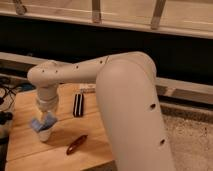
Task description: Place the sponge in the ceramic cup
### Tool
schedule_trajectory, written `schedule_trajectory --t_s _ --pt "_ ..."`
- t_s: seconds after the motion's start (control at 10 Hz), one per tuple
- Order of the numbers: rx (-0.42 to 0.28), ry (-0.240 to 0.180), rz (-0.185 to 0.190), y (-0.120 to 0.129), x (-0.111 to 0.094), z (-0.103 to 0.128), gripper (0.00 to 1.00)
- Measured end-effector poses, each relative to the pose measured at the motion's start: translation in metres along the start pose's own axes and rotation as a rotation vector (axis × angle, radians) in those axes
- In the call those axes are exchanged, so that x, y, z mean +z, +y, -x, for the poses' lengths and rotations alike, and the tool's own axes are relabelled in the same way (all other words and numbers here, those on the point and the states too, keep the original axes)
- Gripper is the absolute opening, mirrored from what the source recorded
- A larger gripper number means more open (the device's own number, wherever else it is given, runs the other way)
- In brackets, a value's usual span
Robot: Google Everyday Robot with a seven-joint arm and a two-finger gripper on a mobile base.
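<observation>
1. Off-white rounded plastic arm (125, 100), smooth matte shell, fat lower segment, slimmer upper link.
2. Small dark round holes (152, 106) dotted along both segments.
3. Ribbed pale wrist collar (46, 102).
4. Pale gripper (45, 120) at the arm's tip, low left of view.

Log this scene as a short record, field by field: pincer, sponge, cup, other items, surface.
pincer: pointing down, directly over the cup at the table's left side
sponge: blue, at the cup's mouth beneath the pincer; how far in it sits cannot be told
ceramic cup: white, upright on the table
other items: black oblong object mid-table; reddish-brown object nearer the front edge
table: wooden
</observation>
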State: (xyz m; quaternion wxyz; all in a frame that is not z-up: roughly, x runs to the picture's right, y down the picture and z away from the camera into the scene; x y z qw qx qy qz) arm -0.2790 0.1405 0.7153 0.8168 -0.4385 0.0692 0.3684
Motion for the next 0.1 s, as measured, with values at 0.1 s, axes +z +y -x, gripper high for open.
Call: schedule_trajectory --t_s 0.1 --pt "-0.003 0.002 0.001 0.0017 0.001 0.0002 0.8"
